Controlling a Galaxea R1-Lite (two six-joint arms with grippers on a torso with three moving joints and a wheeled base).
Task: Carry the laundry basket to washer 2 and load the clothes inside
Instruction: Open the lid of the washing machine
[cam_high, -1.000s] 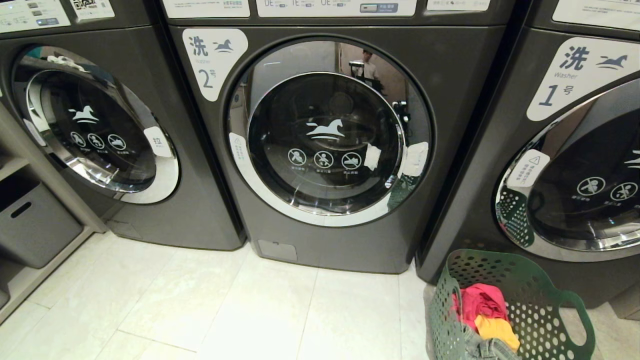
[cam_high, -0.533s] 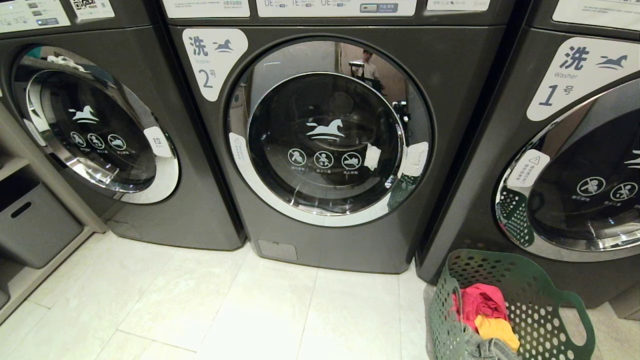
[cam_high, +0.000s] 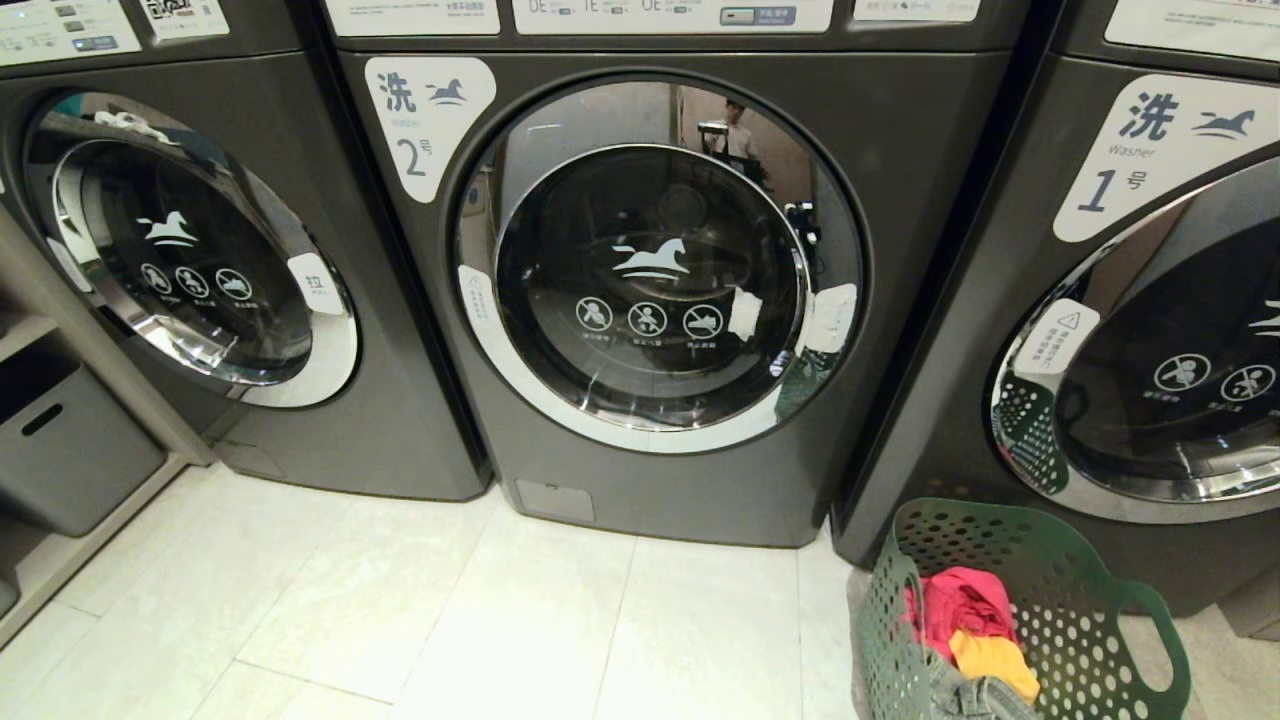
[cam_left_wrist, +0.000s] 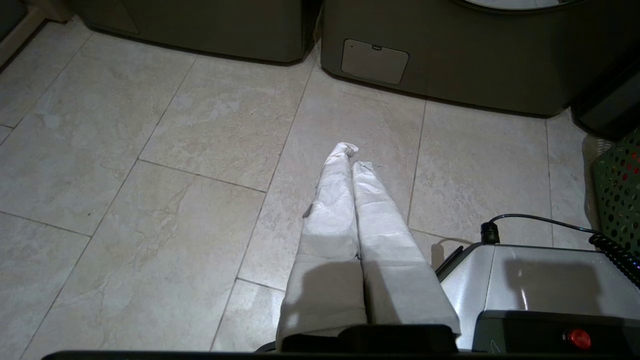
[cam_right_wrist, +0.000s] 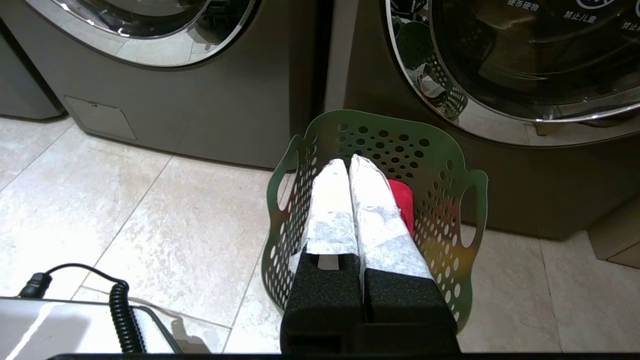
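Note:
The dark green laundry basket (cam_high: 1060, 548) stands on the floor at the lower right, in front of the washer marked 1. In it lie a red cloth (cam_high: 960, 600), a yellow one (cam_high: 995, 658) and a grey one (cam_high: 958, 695). Washer 2 (cam_high: 650, 480) is straight ahead, its round door (cam_high: 655, 265) closed. Neither arm shows in the head view. My right gripper (cam_right_wrist: 347, 162) hangs shut and empty over the basket (cam_right_wrist: 400, 145), near the red cloth (cam_right_wrist: 402, 200). My left gripper (cam_left_wrist: 352, 156) is shut and empty above bare floor tiles.
Washer 1 (cam_high: 1150, 330) stands right behind the basket, and an unnumbered grey washer (cam_high: 300, 420) stands at the left. A shelf with a grey bin (cam_high: 70, 450) fills the far left. My own base (cam_left_wrist: 540, 280) with a coiled cable (cam_right_wrist: 120, 310) lies between the arms.

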